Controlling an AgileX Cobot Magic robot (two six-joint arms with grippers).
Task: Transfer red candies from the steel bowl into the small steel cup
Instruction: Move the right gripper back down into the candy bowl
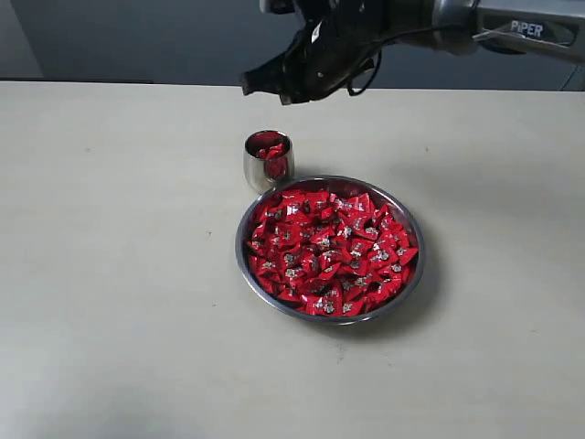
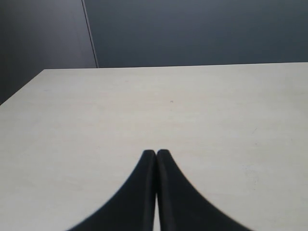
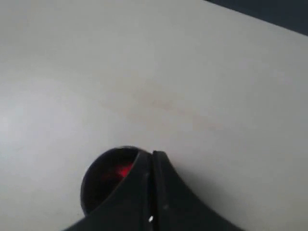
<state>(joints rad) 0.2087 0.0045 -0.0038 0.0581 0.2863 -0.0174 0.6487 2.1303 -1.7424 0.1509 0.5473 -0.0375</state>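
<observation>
A wide steel bowl (image 1: 410, 274) sits mid-table, heaped with red candies (image 1: 329, 251). Touching its far-left rim stands the small steel cup (image 1: 268, 171), with a few red candies (image 1: 271, 148) inside. My right gripper (image 1: 249, 84) hangs high above and just behind the cup, fingers together with nothing seen between them. In the right wrist view the cup (image 3: 98, 185) shows dark with a red glint, partly hidden behind the shut gripper (image 3: 152, 155). My left gripper (image 2: 156, 152) is shut over bare table and is out of the exterior view.
The pale table (image 1: 119, 274) spreads wide around the bowl and cup. A dark wall (image 1: 137, 37) runs behind the far edge. The right arm (image 1: 512, 27) reaches in from the upper right.
</observation>
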